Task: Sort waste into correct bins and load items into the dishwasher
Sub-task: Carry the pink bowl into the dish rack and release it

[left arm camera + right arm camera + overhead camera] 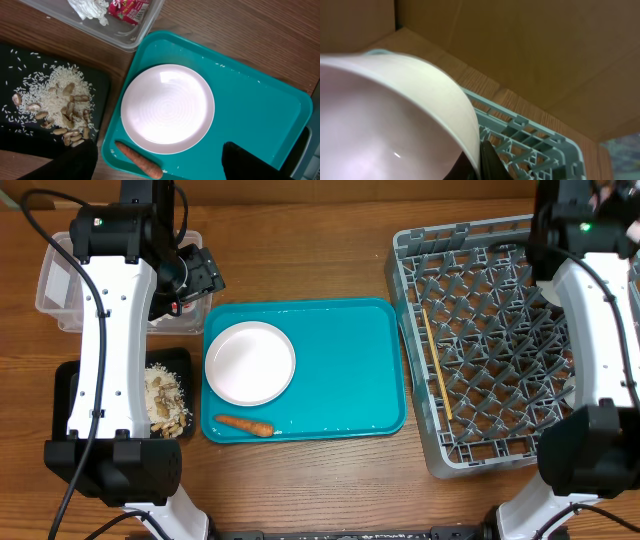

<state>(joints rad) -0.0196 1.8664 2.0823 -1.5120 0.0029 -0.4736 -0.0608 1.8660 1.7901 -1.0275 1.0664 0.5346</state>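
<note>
L jaws released, empty, by teal tray point(340, 360) 11 o'clock corner. R jaws clenched on white bowl point(385, 115) rim over dish rack point(480, 340). Plate point(250, 362) at tray's 9 o'clock, carrot point(245, 425) at 7. Rice scraps point(55, 95) in black tray point(20, 135); wrapper point(130, 9), tissue point(90, 9) in clear tub point(55, 290). Chopstick point(436, 365) in rack, 9 o'clock side.

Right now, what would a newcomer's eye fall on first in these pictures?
The bright teal tray sits mid-table, holding a pale plate and an orange carrot. To its right stands the big grey rack. The right gripper pinches a white bowl by its rim.
</note>
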